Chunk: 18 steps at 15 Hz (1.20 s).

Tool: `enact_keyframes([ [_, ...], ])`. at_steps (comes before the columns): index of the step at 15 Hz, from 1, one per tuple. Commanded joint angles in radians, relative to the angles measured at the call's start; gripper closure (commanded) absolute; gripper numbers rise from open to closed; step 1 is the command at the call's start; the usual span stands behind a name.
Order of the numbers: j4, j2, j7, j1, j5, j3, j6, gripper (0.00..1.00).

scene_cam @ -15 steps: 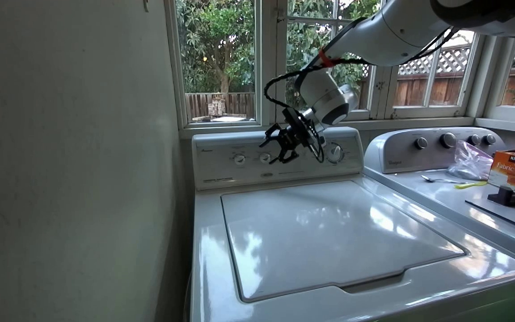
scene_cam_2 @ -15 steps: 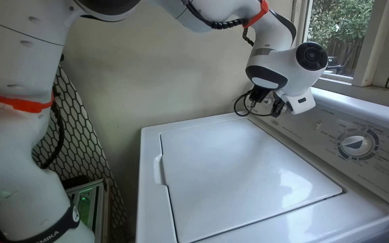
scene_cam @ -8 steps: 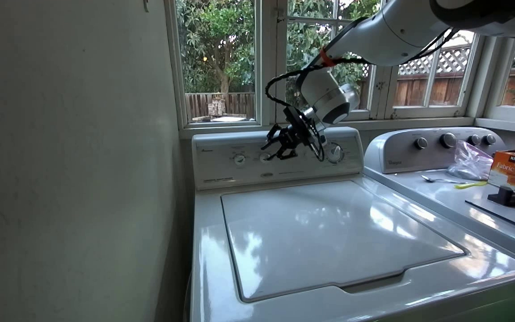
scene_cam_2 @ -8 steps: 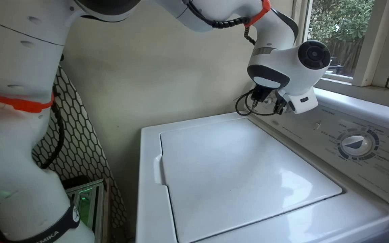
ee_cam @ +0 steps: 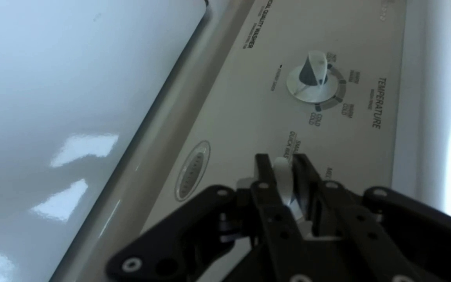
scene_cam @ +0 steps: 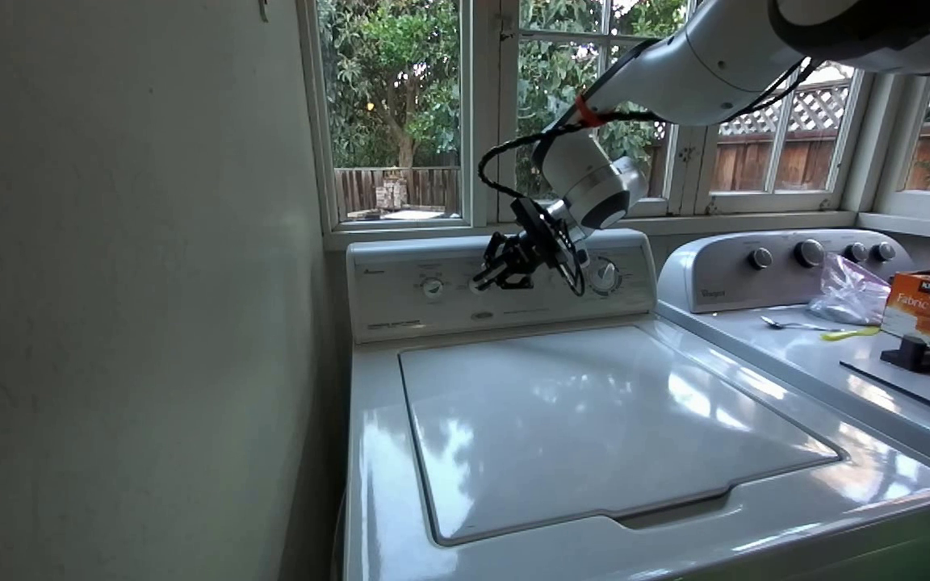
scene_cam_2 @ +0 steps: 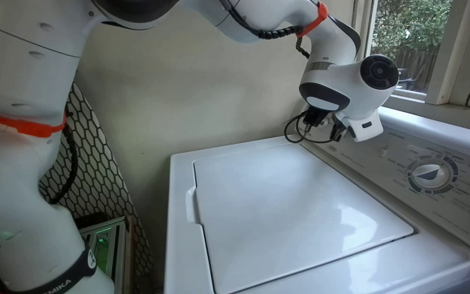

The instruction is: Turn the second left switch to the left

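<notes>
In the wrist view, the second left switch (ee_cam: 284, 180) is a white ridged knob on the washer's panel. Its ridge stands between the two fingers of my gripper (ee_cam: 281, 158), which is shut on it with hardly any gap on either side; the knob's lower part is hidden by the fingers. An exterior view has the gripper (scene_cam: 481, 283) reaching down to the panel, the fingers close together and covering most of this switch. My wrist hides the fingertips in an exterior view, where the gripper's black mount (scene_cam_2: 315, 117) shows.
The leftmost switch, marked temperature (ee_cam: 313, 80), sits beside the gripped one. Further right on the panel is the larger dial (scene_cam: 605, 276). A wall (scene_cam: 150, 290) bounds the left side, and windows rise behind. The neighbouring machine carries a plastic bag (scene_cam: 848, 292) and an orange box (scene_cam: 929, 303).
The gripper's fingers, spread apart a second ago, have come together around the second left switch. The arm has only shifted slightly, dipping a little in the last half second.
</notes>
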Motion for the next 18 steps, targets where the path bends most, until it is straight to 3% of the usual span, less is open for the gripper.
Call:
enact_keyframes([
  [1, 0.026, 0.023, 0.040, 0.014, -0.021, -0.019, -0.004, 0.83],
  [4, 0.021, 0.012, 0.049, 0.026, -0.042, -0.026, 0.009, 1.00],
  [8, 0.005, -0.013, 0.122, 0.077, -0.191, -0.063, 0.033, 0.96],
  [18, 0.052, -0.021, 0.532, 0.236, -0.893, -0.164, 0.037, 0.96],
])
